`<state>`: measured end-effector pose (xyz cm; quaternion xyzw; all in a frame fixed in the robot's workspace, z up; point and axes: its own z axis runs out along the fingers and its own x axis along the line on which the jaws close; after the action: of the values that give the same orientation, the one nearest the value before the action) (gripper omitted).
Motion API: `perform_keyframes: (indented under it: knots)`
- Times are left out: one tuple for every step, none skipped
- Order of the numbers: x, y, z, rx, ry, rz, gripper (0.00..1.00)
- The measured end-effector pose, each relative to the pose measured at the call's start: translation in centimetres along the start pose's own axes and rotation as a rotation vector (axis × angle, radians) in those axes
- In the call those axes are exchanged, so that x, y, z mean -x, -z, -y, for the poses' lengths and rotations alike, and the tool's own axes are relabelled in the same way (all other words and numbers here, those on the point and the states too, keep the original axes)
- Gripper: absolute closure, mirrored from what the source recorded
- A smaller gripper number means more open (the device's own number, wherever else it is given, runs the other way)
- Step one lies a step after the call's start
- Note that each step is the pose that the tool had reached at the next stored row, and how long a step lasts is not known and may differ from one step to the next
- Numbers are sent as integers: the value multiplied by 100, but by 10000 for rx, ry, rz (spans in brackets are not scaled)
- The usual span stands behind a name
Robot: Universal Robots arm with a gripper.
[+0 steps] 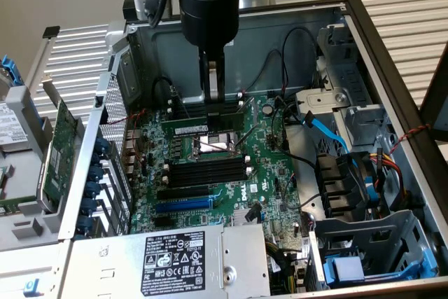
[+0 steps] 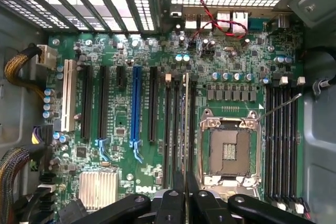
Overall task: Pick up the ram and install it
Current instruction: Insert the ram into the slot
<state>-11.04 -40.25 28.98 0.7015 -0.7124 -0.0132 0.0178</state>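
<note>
The ram [image 1: 229, 108] is pinched on edge by the tool [image 1: 213, 96], whose fingers are pressed against its faces. Its long axis is aligned with the black memory slots [image 2: 169, 129] beside the CPU socket [image 2: 229, 150], running across the exterior view from left to right. Whether it is seated cannot be told.

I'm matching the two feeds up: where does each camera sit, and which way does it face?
Exterior view: off the arm, high up, looking slantwise down into the open computer case; the arm's wrist and gripper show.
Wrist view: on the wrist, facing straight down at the motherboard; the fingers show.
Shared: the ram clamped in the gripper, and the CPU socket.
</note>
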Motion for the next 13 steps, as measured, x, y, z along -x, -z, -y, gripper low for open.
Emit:
perform_keyframes:
  knots:
    - [-1, -6, 0, 5, 0, 0, 87]
    - [-1, -13, 0, 11, 0, -1, 87]
    - [-1, -19, 1, 17, 0, -1, 87]
    - [-2, -24, 1, 26, 0, -5, 87]
    - [-2, -29, 1, 33, 0, -9, 87]
    - [-2, -34, 2, 39, 0, -14, 87]
    - [-2, -39, 2, 44, -1, -20, 87]
    - [-2, -45, 2, 49, -1, -29, 87]
    - [-1, -51, 3, 51, -1, -34, 87]
    - [-2, -58, 3, 50, 0, -44, 87]
    - [-2, -65, 4, 50, -1, -61, 87]
    - [-2, -73, 4, 50, -2, -80, 87]
    - [-1, -81, 4, 49, -4, -104, 87]
